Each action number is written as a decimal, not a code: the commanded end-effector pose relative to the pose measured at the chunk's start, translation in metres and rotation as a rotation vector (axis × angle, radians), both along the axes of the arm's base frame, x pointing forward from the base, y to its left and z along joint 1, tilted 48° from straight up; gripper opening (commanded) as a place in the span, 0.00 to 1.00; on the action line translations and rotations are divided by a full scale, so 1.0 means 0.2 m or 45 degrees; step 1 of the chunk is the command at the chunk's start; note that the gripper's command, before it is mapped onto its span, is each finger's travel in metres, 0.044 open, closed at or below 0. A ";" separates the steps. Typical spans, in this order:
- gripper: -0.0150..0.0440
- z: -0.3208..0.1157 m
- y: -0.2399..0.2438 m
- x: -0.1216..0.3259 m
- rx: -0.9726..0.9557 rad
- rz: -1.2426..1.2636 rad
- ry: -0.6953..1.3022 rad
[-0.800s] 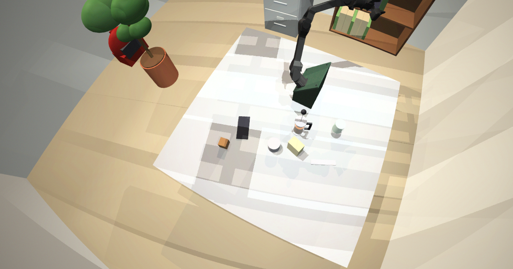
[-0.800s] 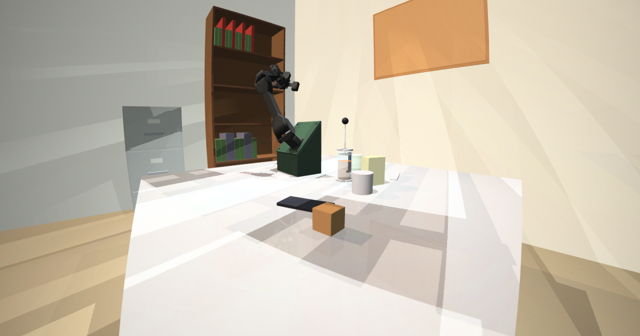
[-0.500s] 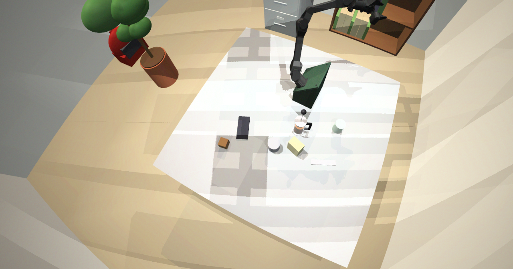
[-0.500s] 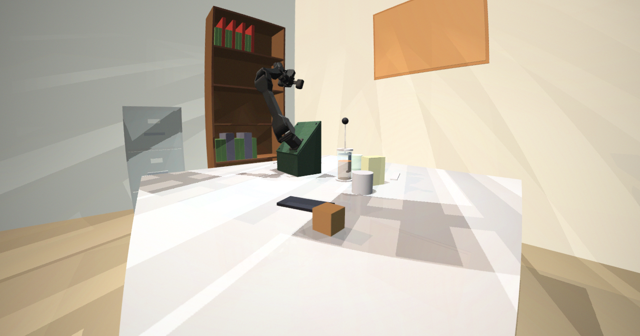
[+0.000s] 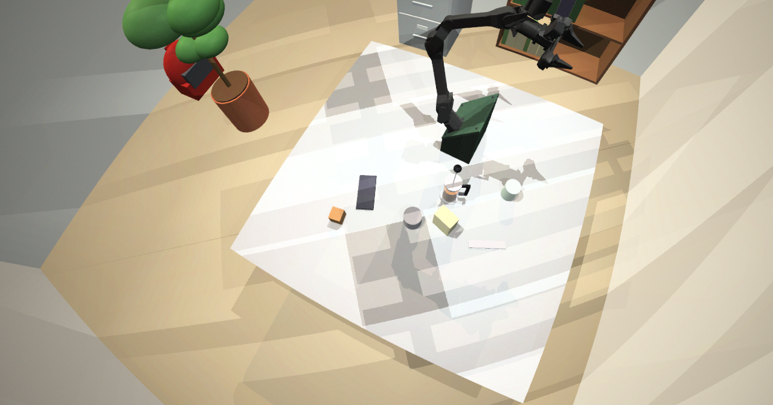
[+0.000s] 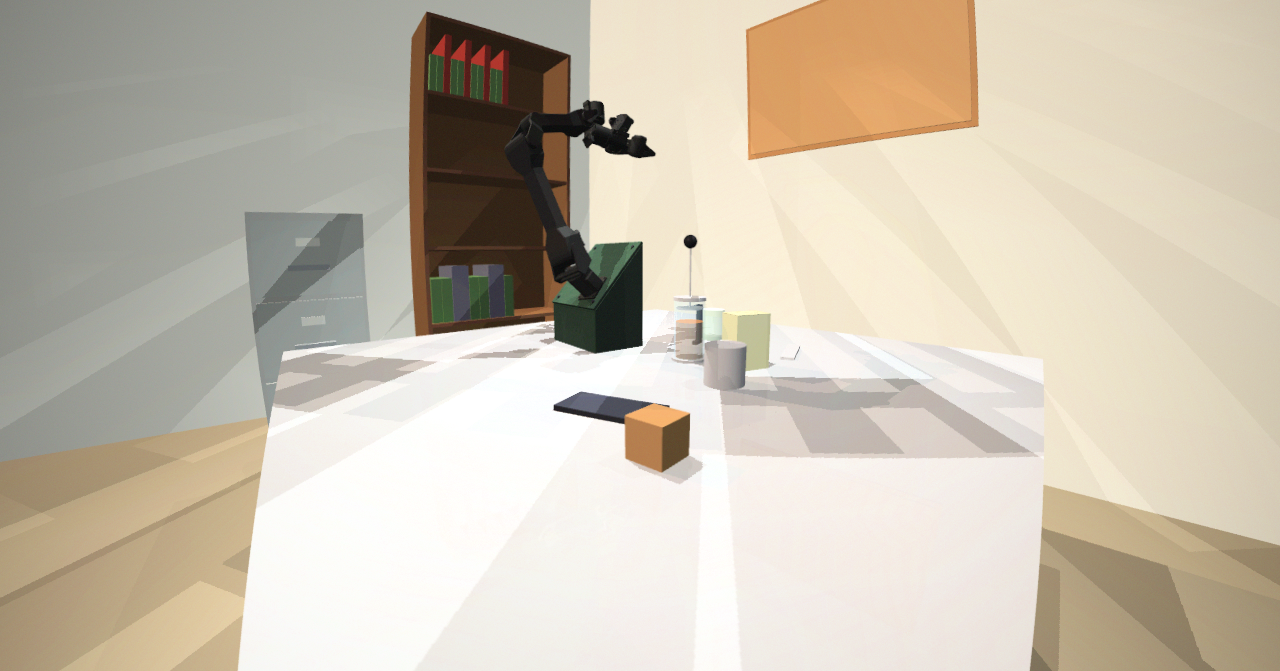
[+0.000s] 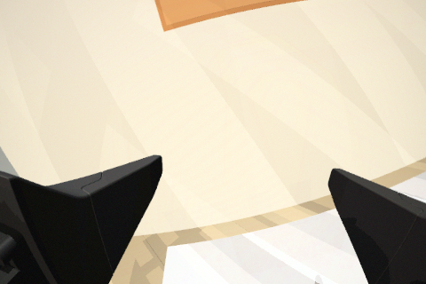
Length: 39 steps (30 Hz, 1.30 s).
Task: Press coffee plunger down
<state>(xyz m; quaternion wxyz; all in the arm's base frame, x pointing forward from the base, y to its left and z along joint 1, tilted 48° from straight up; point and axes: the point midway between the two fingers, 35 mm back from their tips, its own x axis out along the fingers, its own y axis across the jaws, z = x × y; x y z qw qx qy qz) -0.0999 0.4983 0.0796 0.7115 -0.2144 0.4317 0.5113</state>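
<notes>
The coffee press (image 5: 450, 192) (image 6: 688, 338) stands upright on the white table, a clear glass with brown content and a black handle. Its plunger is up: the black knob (image 5: 457, 168) (image 6: 690, 241) sits on a thin rod high above the lid. My gripper (image 5: 577, 57) (image 7: 247, 171) is open and empty, with its fingers wide apart. It is high in the air, well above the knob and off to its side, towards the bookcase. The wrist view shows the wall and a table corner between and below the fingers; the press is not in that view.
A yellow block (image 5: 445, 219) (image 6: 751, 340) and grey cylinder (image 5: 412, 216) (image 6: 724, 365) stand close to the press. A pale green cup (image 5: 510, 189) is on its handle side. A dark slab (image 5: 366, 192), orange cube (image 5: 336, 214) and white strip (image 5: 487, 244) lie farther off. The arm's green base (image 5: 459, 147) is behind.
</notes>
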 end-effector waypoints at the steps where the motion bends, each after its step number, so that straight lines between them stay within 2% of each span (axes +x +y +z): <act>1: 1.00 0.00 -0.14 0.36 -0.063 -0.161 -0.158; 11: 1.00 0.01 -0.63 1.04 -0.271 -0.505 -0.493; 20: 1.00 0.03 -1.28 1.44 -0.559 -0.780 -0.783; 25: 1.00 0.04 -1.60 1.52 -0.726 -0.878 -0.899; 35: 1.00 -0.16 -1.80 1.49 -0.730 -0.864 -0.892; 39: 1.00 -0.18 -1.82 1.48 -0.730 -0.864 -0.892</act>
